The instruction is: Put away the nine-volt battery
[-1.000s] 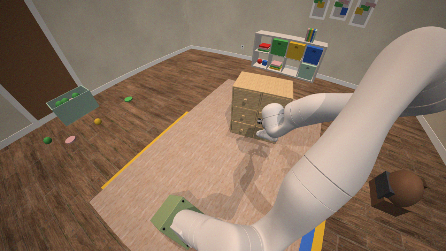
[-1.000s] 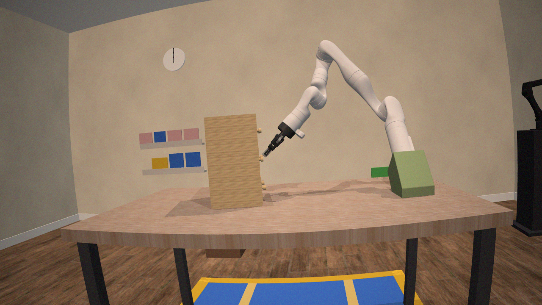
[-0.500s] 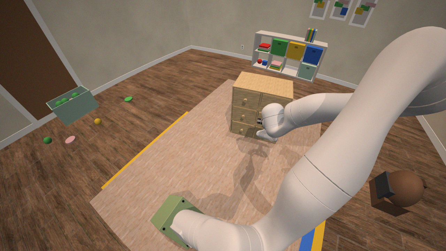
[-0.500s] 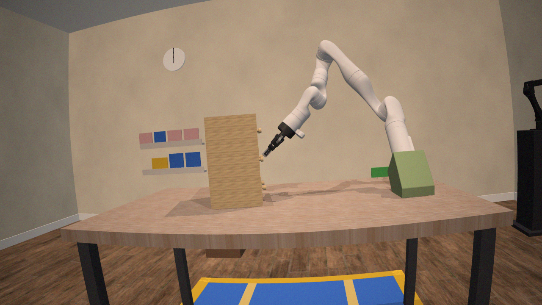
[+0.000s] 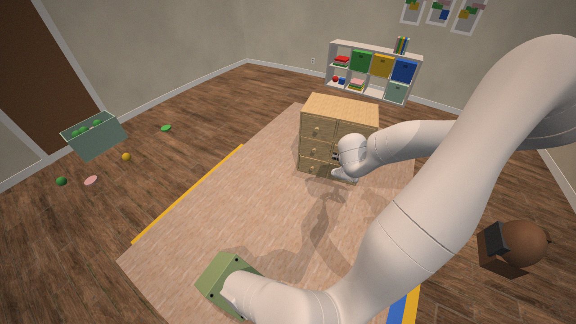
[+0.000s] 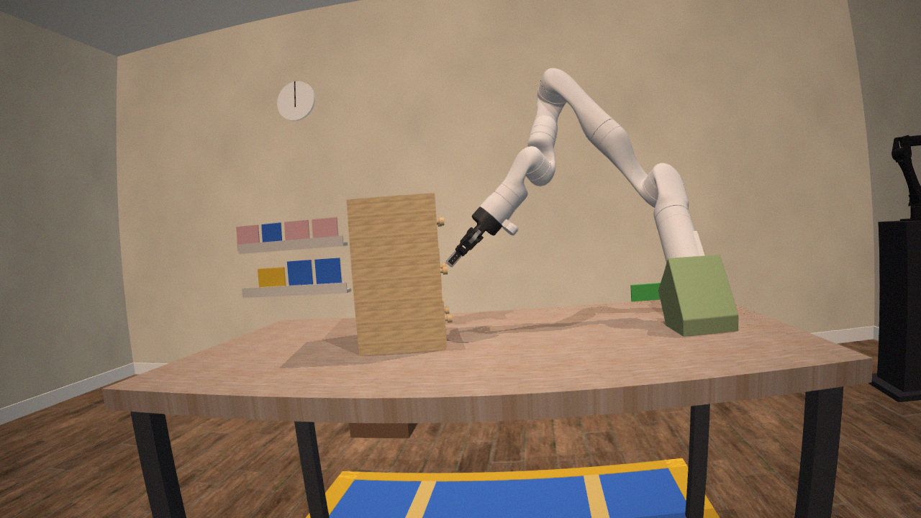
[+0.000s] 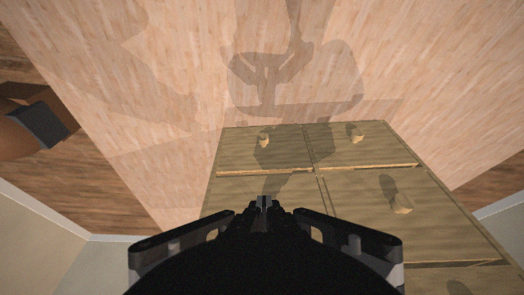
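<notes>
Hovering close to the drawer fronts at the centre of the exterior view, the black two-finger gripper [image 6: 454, 259] [image 7: 264, 205] is pointing down and left, its jaws closed on nothing. The small pale wooden chest [image 5: 342, 108] [image 6: 398, 277] [image 7: 444, 197] is standing upright on the wood-grain table [image 5: 241, 209] [image 6: 547, 373] [image 7: 172, 82], left of centre in that view. I cannot tell where either nine-volt battery is lying.
</notes>
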You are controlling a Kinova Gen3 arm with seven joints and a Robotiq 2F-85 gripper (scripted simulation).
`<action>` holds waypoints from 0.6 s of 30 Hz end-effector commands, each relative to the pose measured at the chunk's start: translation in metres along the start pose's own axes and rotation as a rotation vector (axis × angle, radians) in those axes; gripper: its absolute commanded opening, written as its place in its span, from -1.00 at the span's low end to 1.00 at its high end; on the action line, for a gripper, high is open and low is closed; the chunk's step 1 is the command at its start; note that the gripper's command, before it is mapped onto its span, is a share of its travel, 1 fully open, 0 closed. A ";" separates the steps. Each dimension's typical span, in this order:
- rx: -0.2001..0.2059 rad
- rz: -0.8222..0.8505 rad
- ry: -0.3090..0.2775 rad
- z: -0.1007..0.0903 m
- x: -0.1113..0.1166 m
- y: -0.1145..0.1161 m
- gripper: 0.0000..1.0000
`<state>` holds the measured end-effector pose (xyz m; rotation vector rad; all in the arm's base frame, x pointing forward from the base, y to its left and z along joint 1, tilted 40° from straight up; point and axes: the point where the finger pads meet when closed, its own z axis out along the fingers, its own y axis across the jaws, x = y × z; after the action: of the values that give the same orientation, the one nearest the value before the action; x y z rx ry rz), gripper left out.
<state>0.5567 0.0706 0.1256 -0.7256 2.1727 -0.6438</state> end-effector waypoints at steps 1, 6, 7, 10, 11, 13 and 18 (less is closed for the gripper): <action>-0.001 -0.008 0.003 0.001 0.000 0.000 -1.00; -0.001 -0.008 0.003 0.001 0.000 0.000 -1.00; -0.001 -0.008 0.003 0.001 0.000 0.000 -1.00; -0.001 -0.008 0.003 0.001 0.000 0.000 -1.00; -0.001 -0.008 0.003 0.001 -0.001 0.000 -1.00; -0.001 -0.008 0.003 0.002 -0.001 0.000 -1.00; -0.001 -0.008 0.003 0.003 -0.002 0.000 -1.00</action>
<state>0.5584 0.0712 0.1254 -0.7251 2.1729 -0.6432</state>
